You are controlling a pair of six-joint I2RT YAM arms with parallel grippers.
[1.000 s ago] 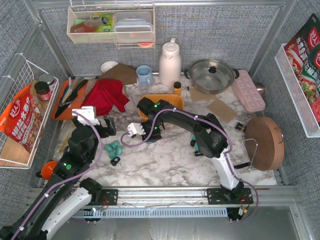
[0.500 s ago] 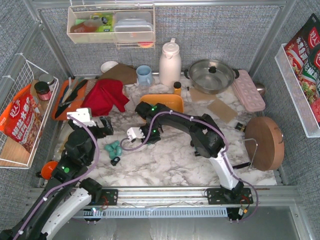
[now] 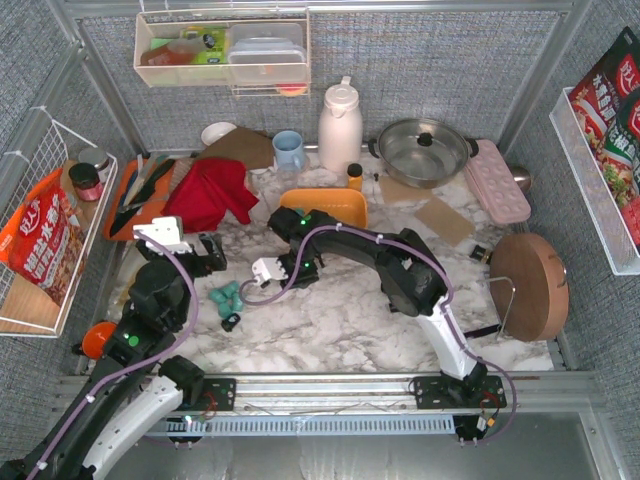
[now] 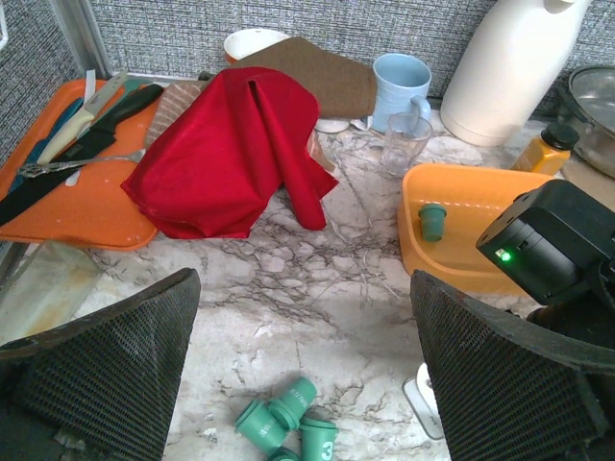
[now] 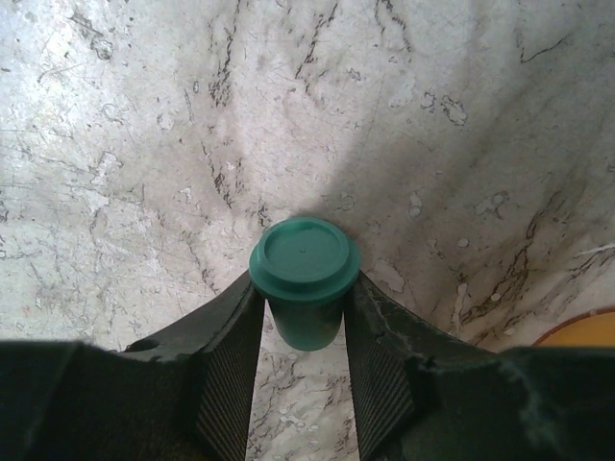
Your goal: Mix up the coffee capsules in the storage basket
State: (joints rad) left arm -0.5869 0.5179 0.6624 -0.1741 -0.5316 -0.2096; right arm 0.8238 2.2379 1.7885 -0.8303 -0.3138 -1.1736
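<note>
- The right pincer (image 5: 304, 288) was closed on one teal coffee capsule (image 5: 304, 274). Both pads touched its body, and its wide flat face was turned up toward the wrist camera.
- I could not tell whether this capsule stood on the marble table (image 5: 144, 115) or was lifted a little above it.
- The storage basket (image 3: 340, 205) lay just beyond the right pincer (image 3: 300, 270), on the side away from the arm bases. Its long axis ran across the pincer's way, so I judged the carry to be short and straight ahead.
- One teal capsule (image 4: 432, 221) was inside the basket (image 4: 480, 206).
- The right arm was the nearer one to the basket. Only its own wrist hung over the near wall of the basket, and I saw nothing else between them.
- The left pincer (image 4: 303, 317) was wide open and held nothing. A small cluster of teal capsules (image 4: 288, 423) lay on the table just below it, with a black capsule (image 3: 231, 322) beside them.
- A clear glass (image 4: 404, 144) and a red cloth (image 4: 226, 154) stood to the left of the basket, apart from the path.
</note>
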